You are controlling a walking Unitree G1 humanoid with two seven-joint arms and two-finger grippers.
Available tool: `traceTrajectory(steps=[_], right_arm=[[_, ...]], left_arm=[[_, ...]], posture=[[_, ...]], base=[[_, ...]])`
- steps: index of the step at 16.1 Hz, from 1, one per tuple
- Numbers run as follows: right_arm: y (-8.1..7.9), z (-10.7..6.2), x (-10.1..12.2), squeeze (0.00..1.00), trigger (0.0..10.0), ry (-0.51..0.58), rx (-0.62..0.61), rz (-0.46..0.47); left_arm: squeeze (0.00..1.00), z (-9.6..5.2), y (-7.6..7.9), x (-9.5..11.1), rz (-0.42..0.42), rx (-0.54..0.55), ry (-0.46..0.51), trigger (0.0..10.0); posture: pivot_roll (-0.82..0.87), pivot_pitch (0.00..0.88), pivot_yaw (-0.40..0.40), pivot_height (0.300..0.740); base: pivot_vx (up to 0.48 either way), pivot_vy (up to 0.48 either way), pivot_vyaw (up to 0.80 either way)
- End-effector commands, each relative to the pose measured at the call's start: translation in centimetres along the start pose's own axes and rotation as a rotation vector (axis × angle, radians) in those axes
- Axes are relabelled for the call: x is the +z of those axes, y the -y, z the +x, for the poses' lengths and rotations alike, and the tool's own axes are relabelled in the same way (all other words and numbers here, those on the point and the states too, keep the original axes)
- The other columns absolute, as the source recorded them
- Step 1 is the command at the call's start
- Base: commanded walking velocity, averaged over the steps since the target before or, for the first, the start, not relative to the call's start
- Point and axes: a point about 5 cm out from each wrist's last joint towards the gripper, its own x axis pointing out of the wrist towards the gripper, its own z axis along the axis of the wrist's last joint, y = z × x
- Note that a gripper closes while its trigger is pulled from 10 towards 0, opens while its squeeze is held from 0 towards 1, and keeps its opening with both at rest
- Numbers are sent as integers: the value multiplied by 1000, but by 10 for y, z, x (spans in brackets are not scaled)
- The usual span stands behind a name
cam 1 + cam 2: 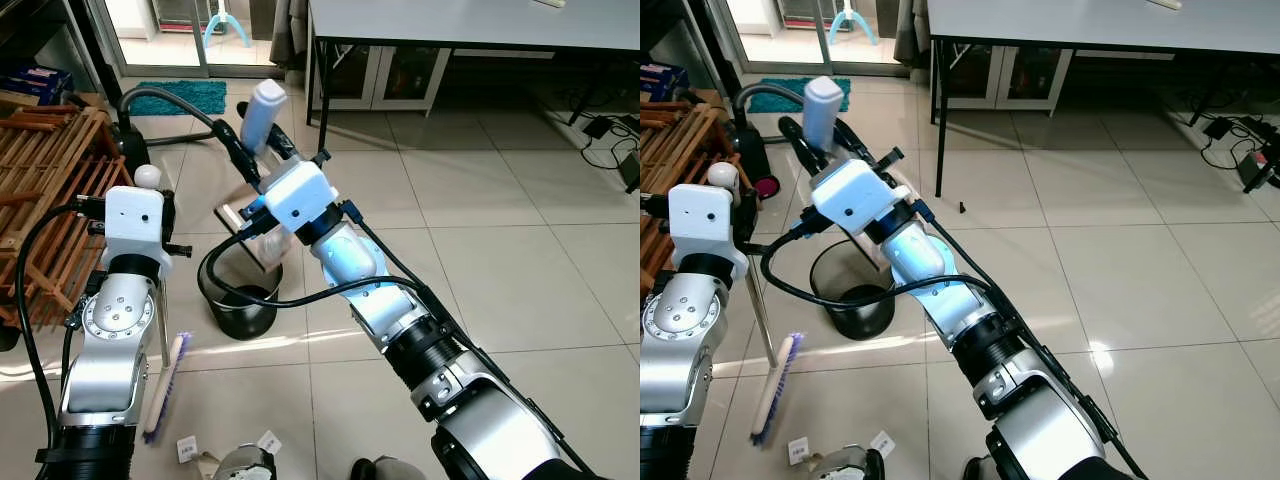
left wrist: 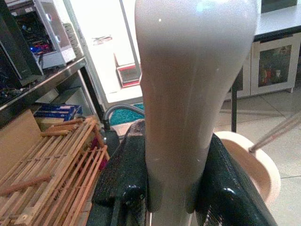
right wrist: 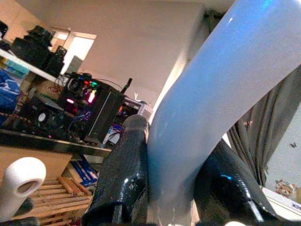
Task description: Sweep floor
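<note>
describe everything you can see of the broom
The broom has a thin metal pole rising from a long pale head with purple bristles, which rests on the tiled floor beside the black bin. Its smooth whitish rounded handle top stands upright, clamped in the left pincer. The pole leans only slightly. Scraps of paper lie just past the bristles.

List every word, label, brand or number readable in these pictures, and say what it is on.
None reads.
Paper scraps on the floor: print too small.
Blue boxes by the wooden rack: lettering blurred.
Broom handle in the left gripper and dustpan handle in the right gripper: plain.
</note>
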Motion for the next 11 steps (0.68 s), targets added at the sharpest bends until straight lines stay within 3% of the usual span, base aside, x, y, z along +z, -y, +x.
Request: traceTrajectory(steps=[1,11], right_arm=[[-8,12,17,0,10000,96,-35,41],[-11,10,21,0,10000,125,-24,59]], left_arm=[[0,2,-2,8,17,9,32,10000],[0,3,3,10,13,-3,39,10000]], posture=[[49,88,-20,740],[46,77,-21,740]], base=[[0,0,0],[0,0,0]])
